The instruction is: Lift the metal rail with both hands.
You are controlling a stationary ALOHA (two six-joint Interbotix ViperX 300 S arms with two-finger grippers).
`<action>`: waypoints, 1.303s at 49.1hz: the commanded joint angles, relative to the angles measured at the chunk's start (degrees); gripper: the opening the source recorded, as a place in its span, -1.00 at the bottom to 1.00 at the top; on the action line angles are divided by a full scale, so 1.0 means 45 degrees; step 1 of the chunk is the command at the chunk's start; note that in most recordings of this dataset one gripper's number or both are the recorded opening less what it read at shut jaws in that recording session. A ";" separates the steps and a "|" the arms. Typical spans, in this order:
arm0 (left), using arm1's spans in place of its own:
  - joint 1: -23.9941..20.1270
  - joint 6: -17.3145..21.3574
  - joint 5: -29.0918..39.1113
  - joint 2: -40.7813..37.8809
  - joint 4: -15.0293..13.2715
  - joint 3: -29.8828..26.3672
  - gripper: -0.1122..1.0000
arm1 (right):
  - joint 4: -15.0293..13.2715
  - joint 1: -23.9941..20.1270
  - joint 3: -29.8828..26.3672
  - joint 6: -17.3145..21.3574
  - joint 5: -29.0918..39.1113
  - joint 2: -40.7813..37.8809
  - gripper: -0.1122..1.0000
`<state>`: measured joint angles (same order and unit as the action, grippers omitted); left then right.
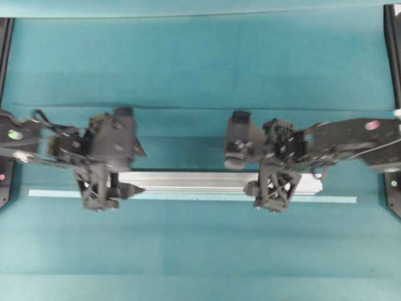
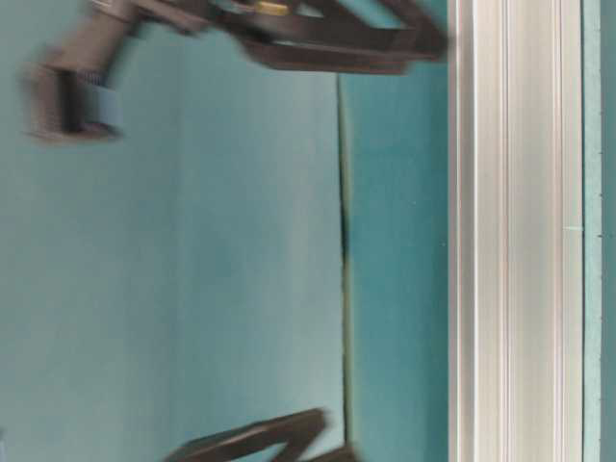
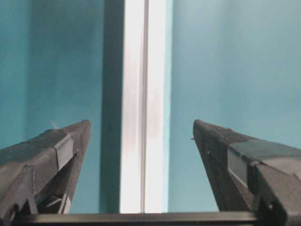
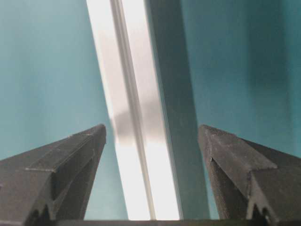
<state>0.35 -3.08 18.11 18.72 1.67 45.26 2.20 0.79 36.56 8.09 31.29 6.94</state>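
The metal rail (image 1: 200, 182) is a long grooved silver bar lying left to right on the teal cloth. My left gripper (image 1: 100, 183) stands over the rail's left end, and my right gripper (image 1: 274, 184) over a spot near its right end. In the left wrist view the rail (image 3: 143, 94) runs between the fingertips of the left gripper (image 3: 141, 123), with teal gaps on both sides. The right wrist view shows the same: the rail (image 4: 127, 94) passes through the right gripper (image 4: 152, 127) without touching either finger. Both are open. The table-level view shows the rail (image 2: 515, 231) close up.
A thin pale tape strip (image 1: 188, 197) lies just in front of the rail and runs past both its ends. A fold in the cloth (image 1: 188, 108) runs behind the arms. Black frame posts (image 1: 392, 50) stand at the table's side edges.
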 commanded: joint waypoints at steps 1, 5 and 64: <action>-0.0020 0.0020 -0.0039 0.0820 0.0000 -0.0020 0.92 | -0.0059 0.0117 -0.0059 0.0059 -0.0078 0.0762 0.71; -0.0039 0.0020 -0.0039 0.1348 0.0000 0.0078 0.92 | -0.0117 0.0176 -0.0039 0.0020 -0.0156 0.1426 0.71; -0.0098 -0.0039 -0.2070 0.6621 0.0000 0.1074 0.91 | -0.0215 0.0371 0.2832 0.0020 -0.4219 0.7734 0.71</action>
<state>0.09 -3.16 9.49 47.90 1.58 50.80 1.32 2.37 49.48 8.00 13.01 41.31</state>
